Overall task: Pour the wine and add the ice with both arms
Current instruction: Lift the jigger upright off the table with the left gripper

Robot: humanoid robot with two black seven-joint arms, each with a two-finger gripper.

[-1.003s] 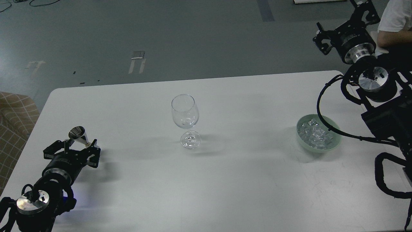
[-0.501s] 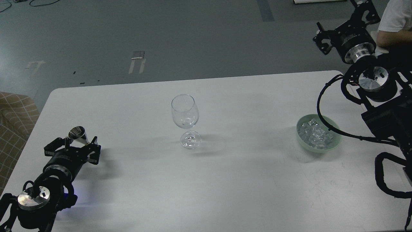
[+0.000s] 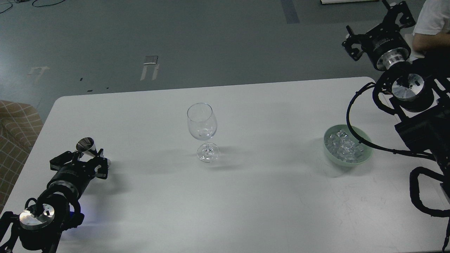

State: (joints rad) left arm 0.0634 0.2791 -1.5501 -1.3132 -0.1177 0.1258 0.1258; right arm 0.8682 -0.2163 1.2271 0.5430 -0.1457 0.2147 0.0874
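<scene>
A: Where did the wine sit, and how would it have handled?

B: I could not make out the liquid itself; I judged it lay in the small metal measuring cup (image 3: 86, 147) at the table's left, tilted in the left gripper (image 3: 83, 161); the fingers stood on either side of its narrow waist, apparently clamped on it. The cup looked light, stiff and slick, so the waist seemed the right hold; a clear thin liquid would slop at any jerk.

A: And the ice?

B: The ice (image 3: 344, 146) lay heaped in a pale green bowl (image 3: 365, 156) at the right; glossy little cubes, likely wet and slippery, best pinched one at a time across flat faces. The right gripper (image 3: 378, 24) was raised well apart from it, beyond the table's far corner, fingers spread, nothing between them.

A: The target?

B: A wine glass (image 3: 202, 123) stood upright mid-table, between cup and bowl; thin and fragile, easily tipped on its stem.

A: Surface and room?

B: A smooth white table (image 3: 246, 196); grey floor (image 3: 175, 42) behind with tape marks; a person's arm (image 3: 427, 33) at the top right; a checked seat (image 3: 15, 130) at the left.
</scene>
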